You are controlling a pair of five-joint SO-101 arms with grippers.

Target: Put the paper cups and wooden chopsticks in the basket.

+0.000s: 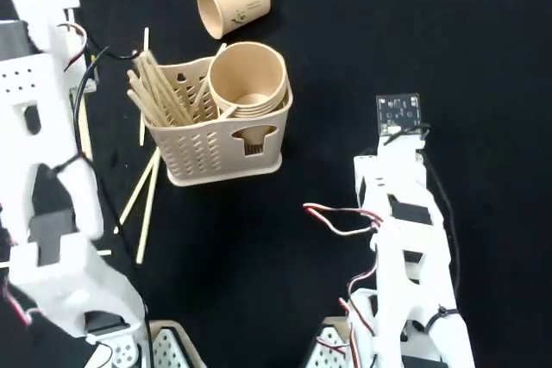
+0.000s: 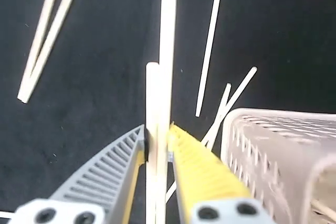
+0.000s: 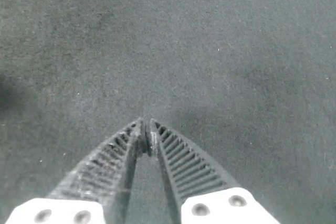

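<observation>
Two chopsticks [image 2: 167, 51] pinched tight in the left gripper [image 2: 157, 135], basket [image 2: 273, 145] just beside it.
The right gripper [image 3: 146, 129] has its fingers pressed together and holds nothing, over the black table [image 3: 236, 51]. On the table, loose chopsticks [image 1: 148, 204] lie at 7 o'clock of the basket. Inside the basket are a bundle of sticks [image 1: 159, 92] at 9 o'clock and stacked cups [image 1: 247, 75] at 3 o'clock. One tipped cup [image 1: 233, 4] lies on its side at 12 o'clock, beyond the basket.

Basket [image 1: 216, 148] on worktop [image 1: 345, 58]: stacked cups [image 1: 248, 79] in its right half, chopsticks [image 1: 159, 92] in its left. One cup [image 1: 231, 8] lies behind it; loose chopsticks [image 1: 148, 200] lie at its left.
</observation>
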